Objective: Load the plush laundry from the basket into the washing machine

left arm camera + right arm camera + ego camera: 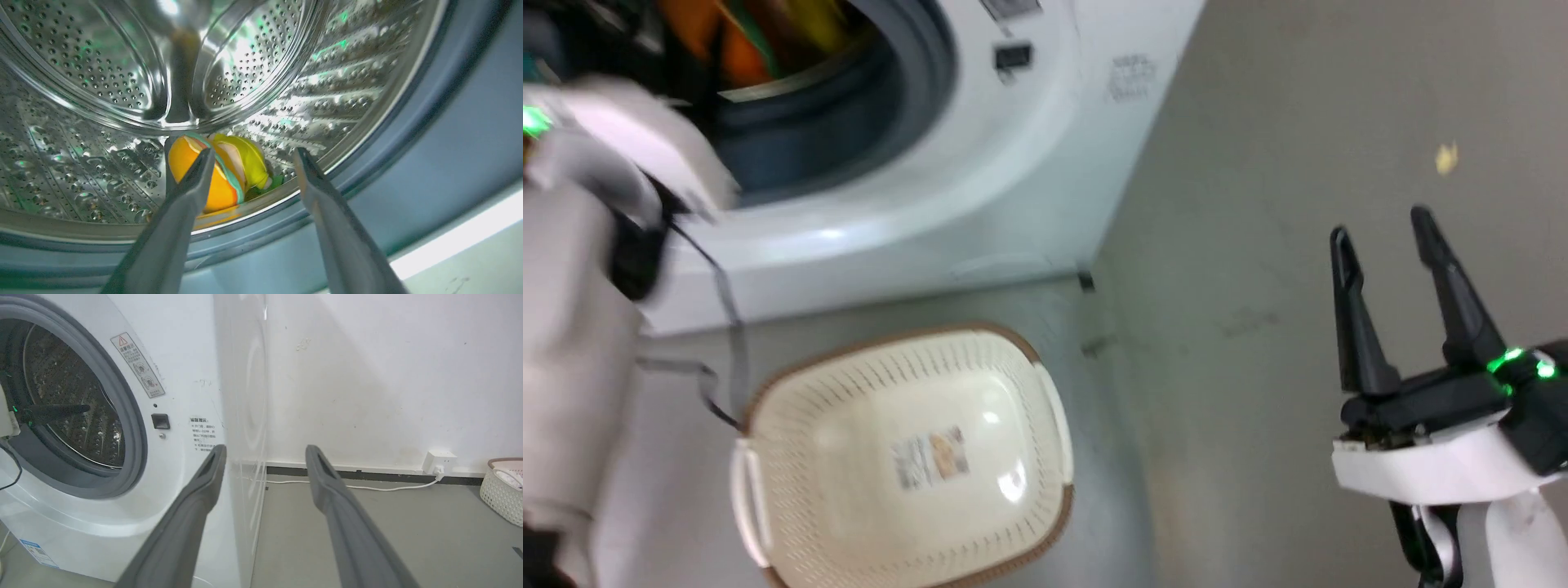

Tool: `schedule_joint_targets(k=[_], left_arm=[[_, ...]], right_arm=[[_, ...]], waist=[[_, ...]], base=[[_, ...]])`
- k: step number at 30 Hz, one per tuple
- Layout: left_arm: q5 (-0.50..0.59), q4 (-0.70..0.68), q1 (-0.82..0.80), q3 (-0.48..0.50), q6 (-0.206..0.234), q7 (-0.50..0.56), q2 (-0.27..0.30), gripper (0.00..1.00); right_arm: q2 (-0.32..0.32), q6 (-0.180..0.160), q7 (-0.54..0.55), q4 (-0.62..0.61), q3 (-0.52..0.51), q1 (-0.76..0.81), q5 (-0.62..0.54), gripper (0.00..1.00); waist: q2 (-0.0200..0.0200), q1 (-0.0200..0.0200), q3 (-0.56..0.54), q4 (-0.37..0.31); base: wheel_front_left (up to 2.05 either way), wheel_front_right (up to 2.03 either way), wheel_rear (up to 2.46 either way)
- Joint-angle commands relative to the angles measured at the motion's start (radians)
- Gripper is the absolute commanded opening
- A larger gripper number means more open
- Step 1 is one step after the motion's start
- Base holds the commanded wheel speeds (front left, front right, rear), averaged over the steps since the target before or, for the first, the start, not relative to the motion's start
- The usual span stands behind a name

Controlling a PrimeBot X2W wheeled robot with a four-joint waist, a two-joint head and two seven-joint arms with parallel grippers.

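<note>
The burger-like plush (222, 171) lies on the bottom of the steel drum (94, 134) inside the washing machine (980, 163); its orange and yellow layers also show through the door opening as the plush (743, 41). My left gripper (253, 157) is open at the drum's mouth, with the plush lying free beyond its fingertips. The cream basket (907, 457) stands on the floor before the washer, with just a sticker on its floor. My right gripper (1380, 224) hovers open over the floor at the right, holding nothing.
A dark cable (727, 327) hangs from my left arm (572, 327) towards the basket's left rim. In the right wrist view a white cord (347, 485) runs along the wall to a socket (439, 462), and a second white basket (502, 490) stands at the far right.
</note>
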Motion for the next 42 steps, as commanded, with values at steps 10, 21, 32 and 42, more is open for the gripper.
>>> schedule_joint_targets(k=[10,21,32,42], left_arm=[[-0.026,-0.290,0.388,0.059,0.142,-0.160,-0.069,1.00],[0.122,-0.655,0.814,0.122,0.284,-0.168,-0.169,1.00],[0.192,-0.677,0.990,0.169,0.284,-0.168,-0.263,1.00],[0.254,-0.635,0.992,0.188,0.241,-0.168,-0.298,1.00]], right_arm=[[0.000,0.001,-0.005,0.020,-0.002,0.093,-0.035,1.00],[0.000,0.001,-0.005,0.045,-0.003,0.173,-0.068,1.00],[0.000,0.001,-0.005,0.098,-0.009,0.215,-0.042,1.00],[0.000,0.001,-0.005,0.207,-0.034,0.214,-0.052,1.00]], waist=[[0.0000,0.0003,-0.282,0.146],[0.0000,0.0003,-0.348,0.198],[0.0000,0.0003,-0.363,0.225],[0.0000,0.0003,-0.364,0.227]], base=[[0.00,0.00,0.00],[0.00,0.00,0.00],[0.00,0.00,0.00],[0.00,0.00,0.00]])
